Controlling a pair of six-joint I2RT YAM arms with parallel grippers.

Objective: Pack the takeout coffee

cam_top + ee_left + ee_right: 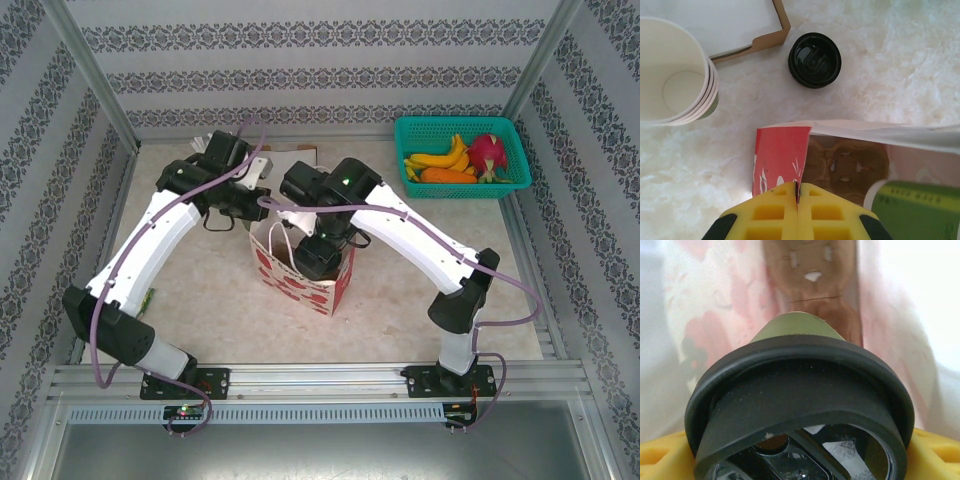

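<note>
Coffee (800,390), lid on, inside the bag (300,280) mid-table.
Left gripper (797,200) pinched together on bag's rim at its 11 o'clock corner; right gripper (320,255) clamped around coffee, reaching in from 3 o'clock.

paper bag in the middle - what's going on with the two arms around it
The robot is packing a takeout coffee into the paper bag. The left end effector is shut on the bag's rim. The right end effector grips the lidded olive-green cup and has it down inside the bag, over a brown cardboard carrier at the bottom, not yet released. A stack of empty cups and a loose black lid sit outside the bag.
</note>
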